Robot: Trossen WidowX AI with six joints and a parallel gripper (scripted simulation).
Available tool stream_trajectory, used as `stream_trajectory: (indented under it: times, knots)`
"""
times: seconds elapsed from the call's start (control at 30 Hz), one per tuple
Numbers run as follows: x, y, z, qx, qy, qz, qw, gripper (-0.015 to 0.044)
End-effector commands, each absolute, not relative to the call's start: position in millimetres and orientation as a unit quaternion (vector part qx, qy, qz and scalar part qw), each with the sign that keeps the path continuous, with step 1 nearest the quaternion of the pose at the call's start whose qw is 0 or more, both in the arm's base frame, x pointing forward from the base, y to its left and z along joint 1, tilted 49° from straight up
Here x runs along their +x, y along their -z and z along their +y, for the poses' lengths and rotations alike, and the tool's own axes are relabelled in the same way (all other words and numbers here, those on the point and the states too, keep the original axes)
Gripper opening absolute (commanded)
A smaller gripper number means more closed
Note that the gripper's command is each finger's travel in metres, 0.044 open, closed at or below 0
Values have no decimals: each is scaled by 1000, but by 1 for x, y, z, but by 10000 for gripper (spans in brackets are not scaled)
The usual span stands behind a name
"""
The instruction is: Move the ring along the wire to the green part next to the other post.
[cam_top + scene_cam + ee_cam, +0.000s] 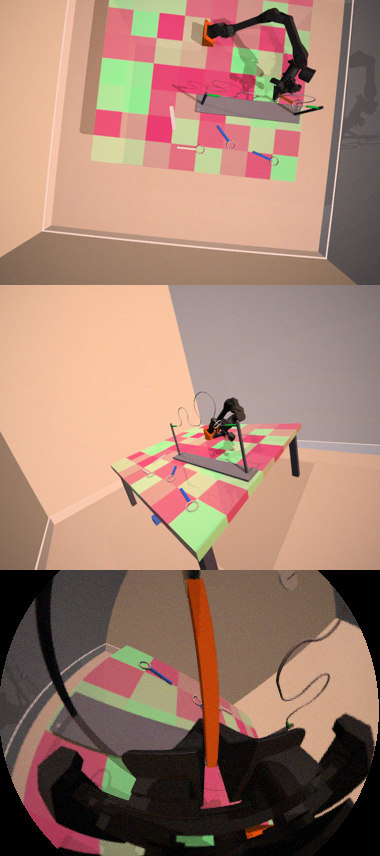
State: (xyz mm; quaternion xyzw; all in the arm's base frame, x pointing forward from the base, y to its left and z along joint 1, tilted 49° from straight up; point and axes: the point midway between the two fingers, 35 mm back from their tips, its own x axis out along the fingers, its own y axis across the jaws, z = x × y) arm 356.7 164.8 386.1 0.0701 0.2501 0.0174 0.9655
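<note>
The ring (292,104) (219,421) is around the thin grey wire (314,98) (202,391), just inward of the green part (312,106) (231,425) by the right post (308,110) (242,447). Whether it touches the wire cannot be told. Its orange handle (285,98) (207,670) is clamped in my shut gripper (275,96) (210,756), left of and behind the ring in the top view. The other green part (214,95) (173,426) is by the left post (204,98) (175,439). The ring is out of sight in the wrist view.
The wire winds in tall loops between the posts above a grey base (245,108) (211,466). In front lie two blue-handled rings (222,133) (261,155), a white-handled ring (185,148) (147,472) and a white bar (172,118) (159,459).
</note>
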Motion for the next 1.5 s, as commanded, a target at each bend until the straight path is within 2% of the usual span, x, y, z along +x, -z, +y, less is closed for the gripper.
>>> stream_trajectory:
  times: [0.0,0.73,1.47]
  knots:
    - [355,-386,149,27,-3,248,968,-150]
    - [356,-401,72,-227,66,240,942,-150]
    - [356,-429,33,-373,103,227,893,-150]
